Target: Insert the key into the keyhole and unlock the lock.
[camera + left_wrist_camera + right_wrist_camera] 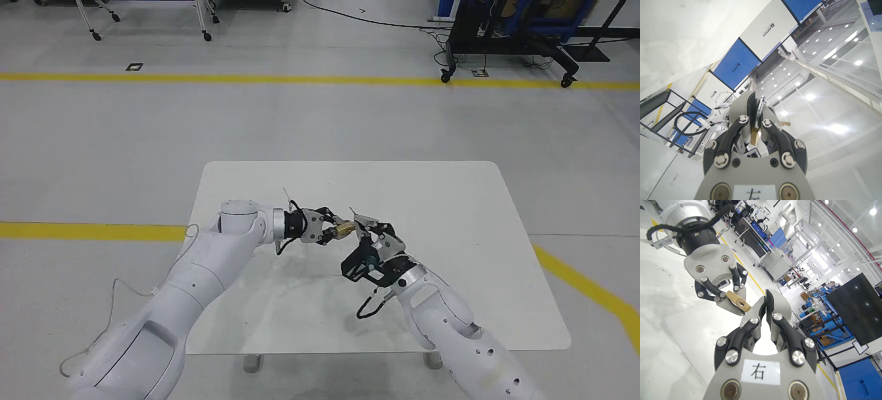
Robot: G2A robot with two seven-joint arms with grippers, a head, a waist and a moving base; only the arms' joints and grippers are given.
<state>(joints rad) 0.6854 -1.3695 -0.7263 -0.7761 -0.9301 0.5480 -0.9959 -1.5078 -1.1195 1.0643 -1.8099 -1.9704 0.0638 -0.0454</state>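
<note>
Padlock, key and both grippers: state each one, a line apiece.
left gripper: shut on the padlock
right gripper: shut on the key
padlock: held above the table; whether locked, cannot tell
keyhole: empty
key: not inserted, close beside the padlock

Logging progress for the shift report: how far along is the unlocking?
Done: the left gripper holds the lock off the table, its keyhole facing the right gripper. In hand: the right gripper's fingers are shut, apparently on the key, whose tip shows near the lock. Left: the keyhole is empty, so inserting and turning remain.
</note>
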